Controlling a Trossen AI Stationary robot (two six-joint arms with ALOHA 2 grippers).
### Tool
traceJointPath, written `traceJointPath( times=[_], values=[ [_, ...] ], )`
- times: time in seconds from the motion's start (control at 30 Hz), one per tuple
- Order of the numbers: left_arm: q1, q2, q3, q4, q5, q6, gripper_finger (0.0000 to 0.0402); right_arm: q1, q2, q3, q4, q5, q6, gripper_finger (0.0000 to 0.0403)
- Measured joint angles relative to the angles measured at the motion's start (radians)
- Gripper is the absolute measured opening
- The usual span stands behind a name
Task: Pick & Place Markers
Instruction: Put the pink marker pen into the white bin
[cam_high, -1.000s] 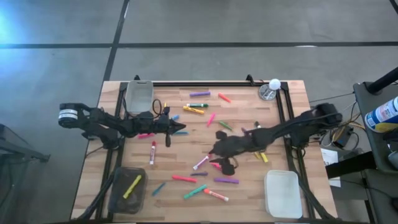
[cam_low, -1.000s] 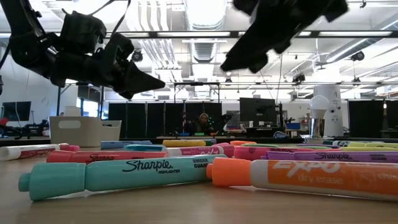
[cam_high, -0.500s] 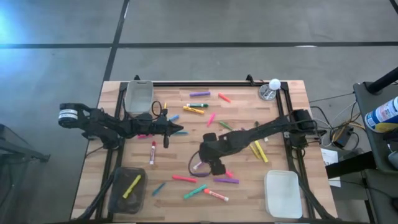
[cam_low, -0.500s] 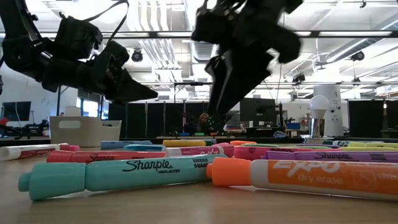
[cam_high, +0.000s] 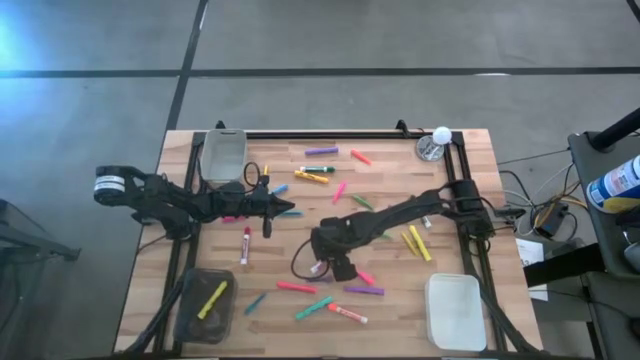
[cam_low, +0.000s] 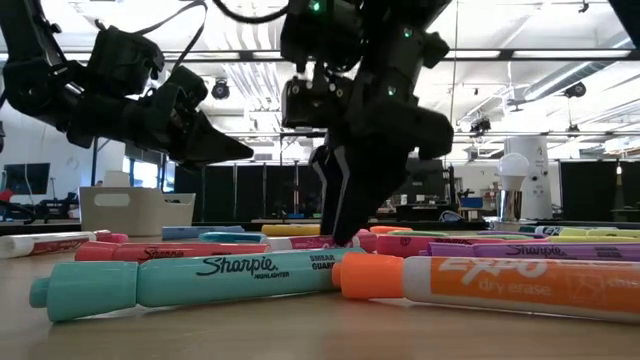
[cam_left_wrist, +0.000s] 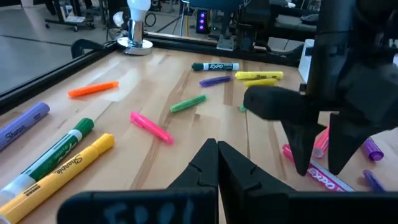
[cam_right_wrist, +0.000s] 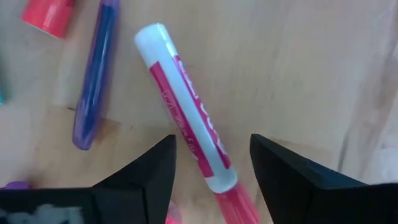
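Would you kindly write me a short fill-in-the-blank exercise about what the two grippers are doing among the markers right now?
1. The right gripper has its fingers ____ on either side of the pink-and-white marker.
2. The left gripper hangs above the table with its fingers ____.
3. The dark bin holds one ____ marker.
4. The white bin near the right arm holds ____ markers.

Missing words: open; shut; yellow; no

Table (cam_high: 470, 215) light wood grain, black rails. Both arms dark/black. White-bodied marker (cam_right_wrist: 186, 142) with pink label and pink cap, purple marker (cam_right_wrist: 94, 87) beside it. Low view: teal Sharpie highlighter (cam_low: 190, 280), orange-capped white Expo marker (cam_low: 480, 285). Yellow marker (cam_high: 212, 299) in dark bin (cam_high: 190, 318); other bins (cam_high: 455, 312) pale grey/white
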Motion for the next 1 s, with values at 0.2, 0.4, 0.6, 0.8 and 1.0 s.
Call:
traceJointPath(
  times=[0.2, 0.4, 0.6, 0.8, 1.0],
  values=[
    [0.000, 0.000, -0.003, -0.004, 0.000, -0.001, 0.0000, -0.003, 0.024, 0.001, 0.007, 0.000, 0.023, 0.0140],
    [-0.001, 0.000, -0.006, -0.063, 0.000, -0.007, 0.0000, -0.005, 0.012, 0.000, 0.007, 0.039, 0.072, 0.0081],
    [-0.001, 0.000, -0.026, -0.061, -0.021, -0.007, 0.0000, -0.008, -0.095, -0.002, -0.043, 0.104, 0.234, 0.0060],
    [-0.001, 0.000, -0.034, -0.059, -0.058, -0.007, 0.0000, 0.063, -0.290, -0.044, -0.206, 0.223, 0.540, 0.0073],
    [-0.001, 0.000, -0.034, -0.042, -0.058, -0.004, 0.0000, 0.218, -0.479, -0.133, -0.354, 0.314, 1.011, 0.0066]
  ],
)
